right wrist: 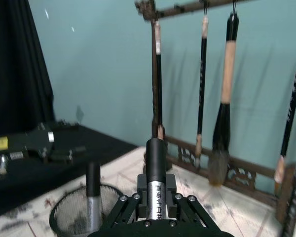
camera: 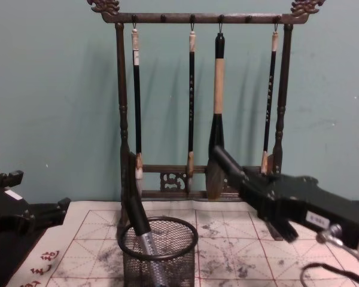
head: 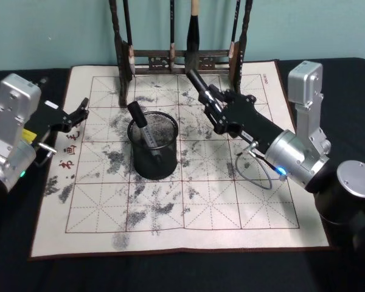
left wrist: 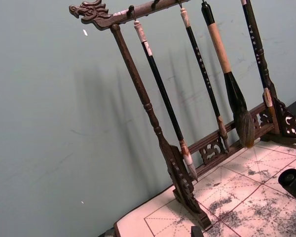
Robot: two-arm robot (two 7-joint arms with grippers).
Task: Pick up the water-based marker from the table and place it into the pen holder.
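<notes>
Right end effector (head: pixel 212 104) pinches the water-based marker (head: pixel 198 85) right of the pen holder (head: pixel 164 161), mid-carry, and next needs alignment over its mouth; left end effector (head: pixel 79 112) idles spread, left of it.

Soft, even room light: the brush rack (left wrist: pixel 138 89) and hanging brushes (left wrist: pixel 227 64) throw faint, soft-edged shadows on the teal wall (left wrist: pixel 49 123). The silver right arm housing (head: pixel 301 155) shows mild glare, and the water-based marker (right wrist: pixel 157 200) gleams in the right gripper (head: pixel 208 100).

The right gripper (head: pixel 210 102) clamped a marker (head: pixel 194 79) at two o'clock from the pen holder (head: pixel 163 165), which held a second marker (head: pixel 138 115).
</notes>
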